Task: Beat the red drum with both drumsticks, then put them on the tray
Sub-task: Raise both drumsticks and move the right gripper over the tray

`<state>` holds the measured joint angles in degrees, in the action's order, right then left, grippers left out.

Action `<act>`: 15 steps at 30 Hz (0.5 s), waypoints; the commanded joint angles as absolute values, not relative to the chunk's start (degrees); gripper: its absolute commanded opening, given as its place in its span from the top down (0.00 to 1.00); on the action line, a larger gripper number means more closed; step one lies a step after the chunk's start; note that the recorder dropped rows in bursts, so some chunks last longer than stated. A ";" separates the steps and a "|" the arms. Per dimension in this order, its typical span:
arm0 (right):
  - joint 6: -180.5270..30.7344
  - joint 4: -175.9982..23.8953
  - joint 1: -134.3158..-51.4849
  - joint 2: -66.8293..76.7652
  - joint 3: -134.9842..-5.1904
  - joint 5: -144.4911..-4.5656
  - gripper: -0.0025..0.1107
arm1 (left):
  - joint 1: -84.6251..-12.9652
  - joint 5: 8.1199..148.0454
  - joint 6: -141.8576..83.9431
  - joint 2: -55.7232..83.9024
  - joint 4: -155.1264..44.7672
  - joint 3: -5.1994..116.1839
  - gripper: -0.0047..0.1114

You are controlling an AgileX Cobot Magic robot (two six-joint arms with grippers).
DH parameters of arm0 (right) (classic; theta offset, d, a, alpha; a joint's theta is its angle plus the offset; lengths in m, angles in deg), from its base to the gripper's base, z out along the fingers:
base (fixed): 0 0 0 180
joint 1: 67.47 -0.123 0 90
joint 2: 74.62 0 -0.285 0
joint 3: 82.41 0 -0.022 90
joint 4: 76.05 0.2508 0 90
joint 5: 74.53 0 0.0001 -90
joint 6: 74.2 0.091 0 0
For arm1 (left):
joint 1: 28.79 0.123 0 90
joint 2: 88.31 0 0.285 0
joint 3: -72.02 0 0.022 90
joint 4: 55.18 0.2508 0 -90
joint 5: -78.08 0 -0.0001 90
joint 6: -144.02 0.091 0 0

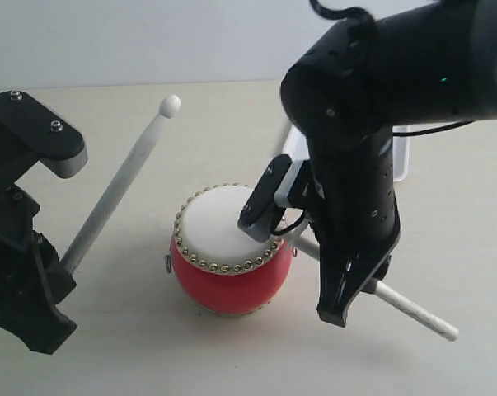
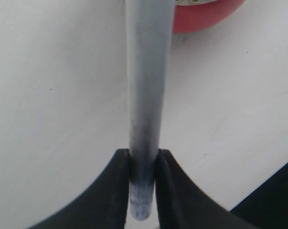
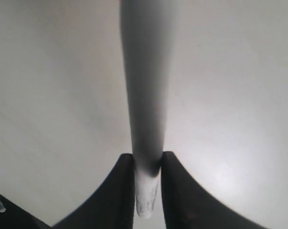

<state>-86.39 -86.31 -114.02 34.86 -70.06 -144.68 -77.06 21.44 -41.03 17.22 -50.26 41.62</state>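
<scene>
The red drum (image 1: 232, 285) stands at the middle of the table, cream head up; its red side shows at one edge of the left wrist view (image 2: 206, 14). My left gripper (image 1: 65, 266) (image 2: 144, 164) is shut on the butt of one drumstick (image 1: 116, 190) (image 2: 146, 95). That stick slants up, its rounded tip in the air left of and above the drum. My right gripper (image 1: 359, 289) (image 3: 147, 164) hangs just right of the drum, shut on the other drumstick (image 1: 417, 315) (image 3: 146, 95), whose butt end points low over the table away from the drum. The white tray (image 1: 402, 161) lies behind the right arm, mostly hidden.
The right arm's black body and wrist camera (image 1: 264, 202) overhang the drum's right rim. The left arm's black links (image 1: 34, 136) fill the left edge. Pale bare tabletop (image 1: 133, 346) surrounds the drum in front and to the left.
</scene>
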 commanded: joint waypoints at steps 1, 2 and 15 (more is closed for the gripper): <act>-86.00 -88.32 -114.20 36.93 -70.26 -144.49 0.98 | -77.49 21.26 -41.59 17.66 -50.23 42.07 0.96; -85.42 -89.15 -114.20 36.36 -70.26 -144.49 0.98 | -77.49 21.26 -41.59 17.66 -50.23 42.07 0.96; -82.51 -93.06 -114.20 16.04 -70.26 -144.49 0.98 | -77.49 26.00 -41.16 17.66 -49.43 42.07 0.96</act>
